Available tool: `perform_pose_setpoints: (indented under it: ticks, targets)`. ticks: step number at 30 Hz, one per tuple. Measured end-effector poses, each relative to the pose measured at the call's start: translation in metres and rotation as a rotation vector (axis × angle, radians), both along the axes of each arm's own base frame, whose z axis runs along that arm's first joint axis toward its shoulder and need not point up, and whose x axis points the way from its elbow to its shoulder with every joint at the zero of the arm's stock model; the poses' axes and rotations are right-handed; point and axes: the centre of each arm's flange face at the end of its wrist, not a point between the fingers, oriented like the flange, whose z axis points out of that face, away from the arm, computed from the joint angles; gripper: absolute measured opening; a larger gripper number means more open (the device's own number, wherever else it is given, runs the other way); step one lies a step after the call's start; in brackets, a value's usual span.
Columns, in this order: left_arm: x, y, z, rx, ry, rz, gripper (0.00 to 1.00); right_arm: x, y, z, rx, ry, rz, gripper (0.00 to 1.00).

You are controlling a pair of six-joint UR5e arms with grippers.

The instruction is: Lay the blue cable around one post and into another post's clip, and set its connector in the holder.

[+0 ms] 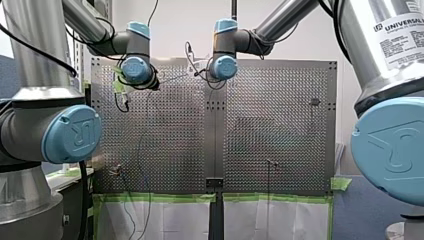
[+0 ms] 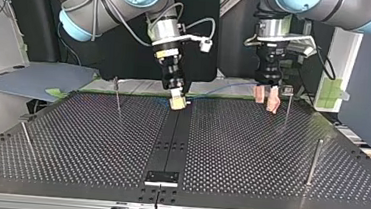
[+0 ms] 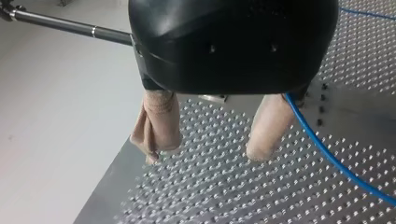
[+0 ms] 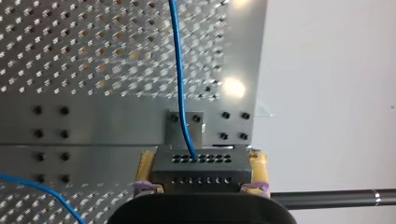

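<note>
Thin blue cable (image 4: pixel 180 70) seemingly unrouted; grey perforated metal connector (image 4: pixel 201 161) pinched in my right gripper (image 4: pixel 201 170); my left gripper (image 3: pixel 210 150), apart from connector, spread empty.

A label (image 1: pixel 401 40) on my right arm (image 1: pixel 370 65) reads "UNIVERSAL". The blue cap (image 1: pixel 71 134) on my left arm (image 1: pixel 35 75) bears "UR".

Perforated matt metal table (image 4: pixel 107 130), smooth blue cable (image 4: pixel 179 70), dull metal connector (image 4: pixel 201 170).
</note>
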Motion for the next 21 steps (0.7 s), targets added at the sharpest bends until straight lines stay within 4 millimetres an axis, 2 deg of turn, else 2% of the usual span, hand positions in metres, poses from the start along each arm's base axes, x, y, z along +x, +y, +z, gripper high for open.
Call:
perform_pose_setpoints:
  ticks: [8, 12, 21]
  targets:
    - [0.008, 0.009, 0.028, -0.009, -0.014, 0.038, 1.00, 0.011, 0.004, 0.022, -0.018, -0.032, 0.025, 0.09]
    - [0.012, 0.015, 0.048, -0.010, -0.031, 0.056, 1.00, 0.014, 0.004, 0.031, -0.025, -0.051, 0.035, 0.09]
    - [0.024, 0.027, 0.088, -0.025, -0.089, 0.077, 1.00, 0.019, 0.006, 0.040, -0.036, -0.070, 0.047, 0.09]
